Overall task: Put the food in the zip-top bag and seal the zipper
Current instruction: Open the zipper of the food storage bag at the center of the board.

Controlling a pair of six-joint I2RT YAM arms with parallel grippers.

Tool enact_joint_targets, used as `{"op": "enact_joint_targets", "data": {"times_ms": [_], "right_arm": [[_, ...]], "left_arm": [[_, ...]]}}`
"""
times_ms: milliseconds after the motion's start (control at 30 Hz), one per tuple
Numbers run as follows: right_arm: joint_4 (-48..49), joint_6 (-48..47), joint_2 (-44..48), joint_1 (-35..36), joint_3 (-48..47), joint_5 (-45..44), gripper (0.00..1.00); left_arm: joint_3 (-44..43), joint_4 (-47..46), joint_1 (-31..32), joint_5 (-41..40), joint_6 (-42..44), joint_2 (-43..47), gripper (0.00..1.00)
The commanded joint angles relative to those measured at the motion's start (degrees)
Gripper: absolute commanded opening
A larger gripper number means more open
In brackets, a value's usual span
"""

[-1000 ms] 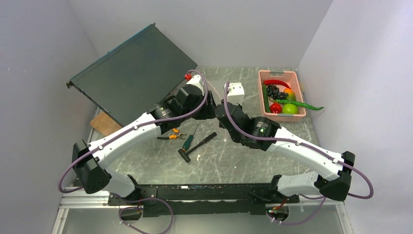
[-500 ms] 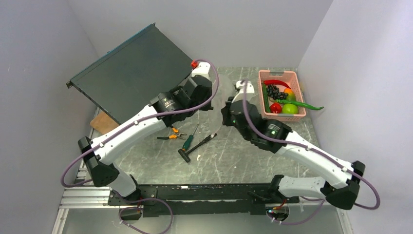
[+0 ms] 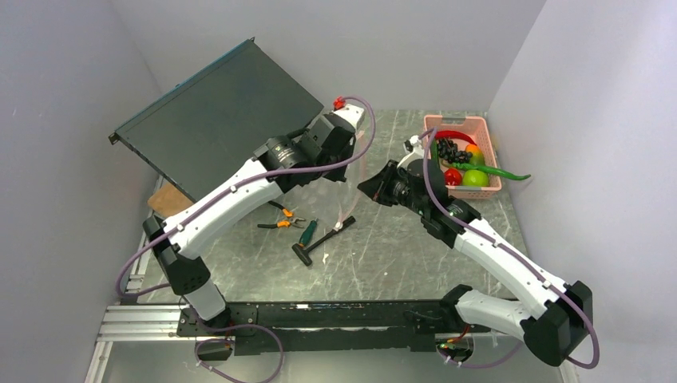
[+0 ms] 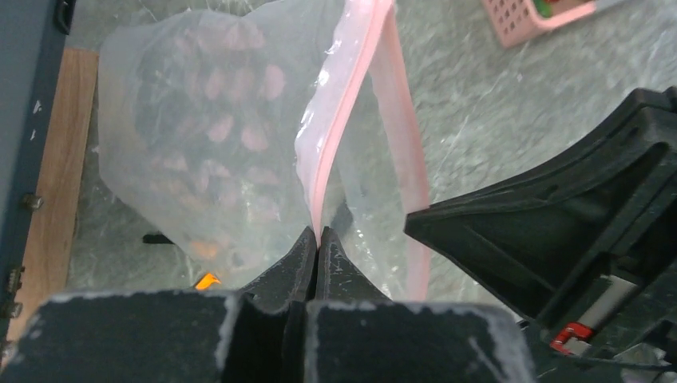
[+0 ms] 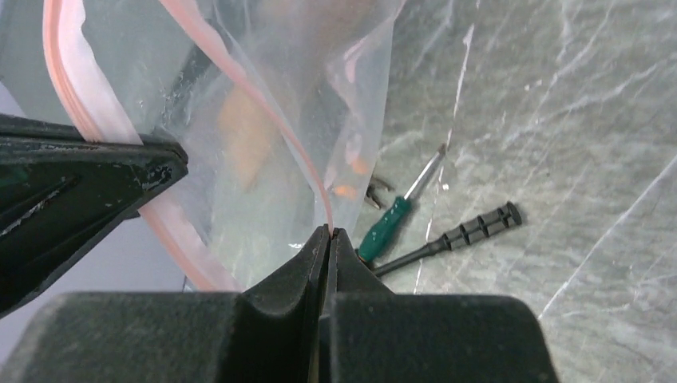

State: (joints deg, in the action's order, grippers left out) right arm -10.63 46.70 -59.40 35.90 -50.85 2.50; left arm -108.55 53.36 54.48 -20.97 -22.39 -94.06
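Note:
The clear zip-top bag [image 3: 352, 201] hangs off the table between my two grippers, and its inside looks empty. My left gripper [image 4: 317, 236] is shut on one side of the pink zipper [image 4: 345, 104]. My right gripper [image 5: 329, 232] is shut on the other lip of the zipper [image 5: 275, 108], so the mouth is held apart. In the top view the left gripper [image 3: 354, 159] and right gripper [image 3: 367, 188] nearly meet. The food lies in the pink basket [image 3: 455, 120]: red chili [image 3: 453, 135], grapes [image 3: 449, 149], tomato [image 3: 452, 176], green apple [image 3: 475, 178].
On the table under the bag lie orange-handled pliers [image 3: 279, 224], a green-handled screwdriver [image 5: 387, 227] and a black-handled tool [image 5: 471, 231]. A large dark panel [image 3: 215, 120] leans at the back left, with a wooden board [image 3: 172, 203] beside it. Walls close in on both sides.
The left gripper has shut on the zipper. The left gripper has risen a little and the right one has come down a little, holding the bag off the table.

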Motion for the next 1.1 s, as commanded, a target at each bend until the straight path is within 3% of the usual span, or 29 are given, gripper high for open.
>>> {"op": "enact_joint_targets", "data": {"times_ms": [0,200,400,633,733,900,1067], "right_arm": [[2.98,2.52,-0.28,-1.07,0.54,3.25,0.0],[1.25,2.09,-0.96,-1.71,2.51,1.2,0.0],[3.19,4.45,1.03,-1.74,4.69,0.34,0.0],[1.77,5.55,1.66,-1.7,4.42,-2.42,0.0],[2.21,5.88,1.55,-1.72,4.28,-2.46,0.0],[1.84,4.93,0.31,-1.7,2.69,-3.14,0.0],[1.23,3.87,0.54,-1.64,2.16,-4.56,0.0]], "left_arm": [[0.01,-0.06,-2.85,8.46,7.7,-1.81,0.0],[-1.37,-1.11,-4.84,12.59,15.11,-5.08,0.01],[-0.85,-2.25,-5.11,9.39,17.47,-8.58,0.2],[4.09,-6.55,-5.15,11.47,18.26,-5.26,0.4],[6.36,-7.74,-5.09,14.64,18.07,-4.24,0.4],[10.33,-10.4,-5.08,17.98,17.91,-3.02,0.31],[13.92,-13.42,-5.12,22.8,17.65,-0.07,0.36]]}}
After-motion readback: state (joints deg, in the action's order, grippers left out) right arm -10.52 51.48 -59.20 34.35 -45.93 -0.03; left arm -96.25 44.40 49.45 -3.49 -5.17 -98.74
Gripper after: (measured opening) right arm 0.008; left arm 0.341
